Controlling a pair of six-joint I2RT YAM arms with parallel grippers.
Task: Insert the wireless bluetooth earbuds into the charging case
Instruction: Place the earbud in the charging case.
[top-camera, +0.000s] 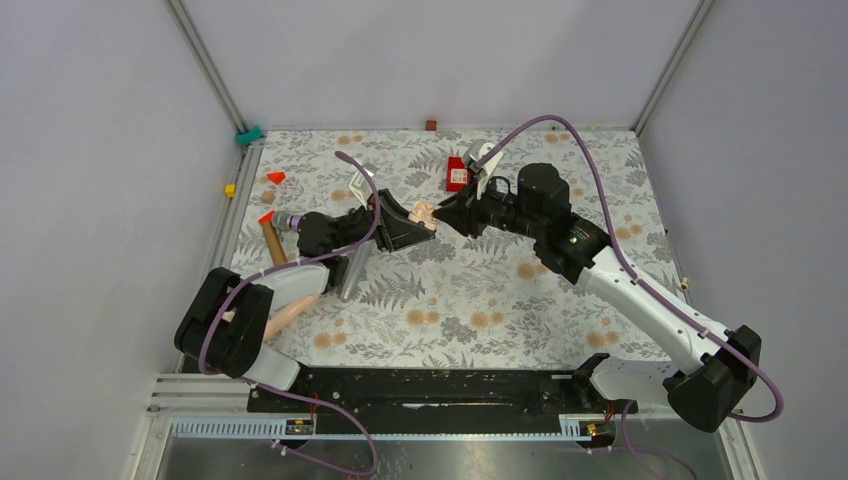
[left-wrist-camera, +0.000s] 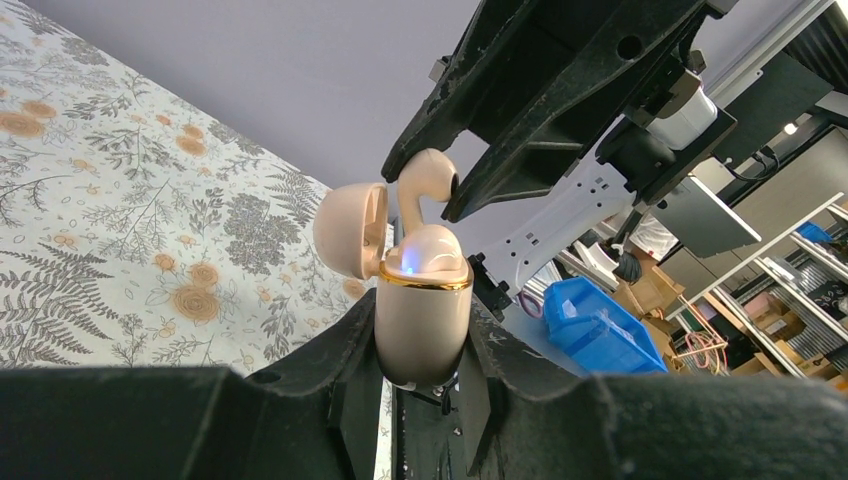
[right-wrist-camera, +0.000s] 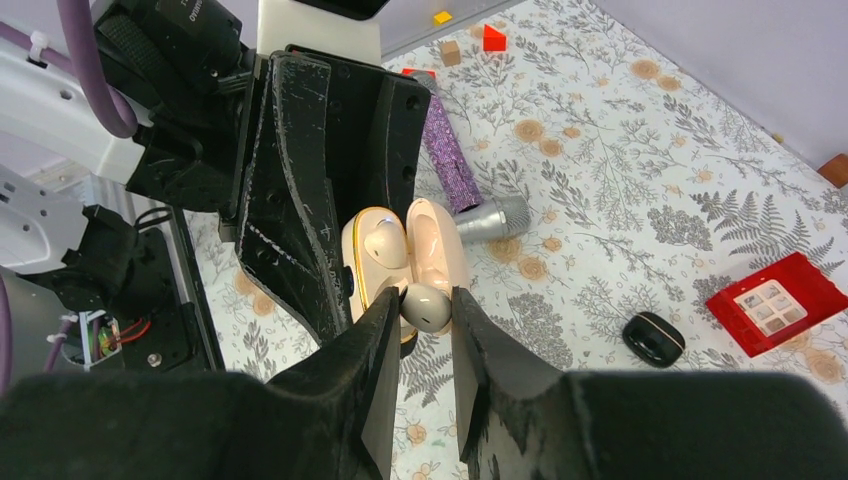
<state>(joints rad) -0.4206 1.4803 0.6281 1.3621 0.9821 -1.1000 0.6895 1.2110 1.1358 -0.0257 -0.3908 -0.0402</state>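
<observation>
The left gripper (left-wrist-camera: 422, 348) is clamping the charging case (left-wrist-camera: 422, 300), mouth facing right; the right gripper (right-wrist-camera: 425, 312) is pinching an earbud (right-wrist-camera: 429, 306), stem pointing left.

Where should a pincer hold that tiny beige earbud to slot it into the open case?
By its rounded head, as the right pincer does with the tiny beige earbud: that leaves the slim stem free to enter the glossy beige charging case. Approach facing the case's open mouth, opposite the left pincer clamping its base.
</observation>
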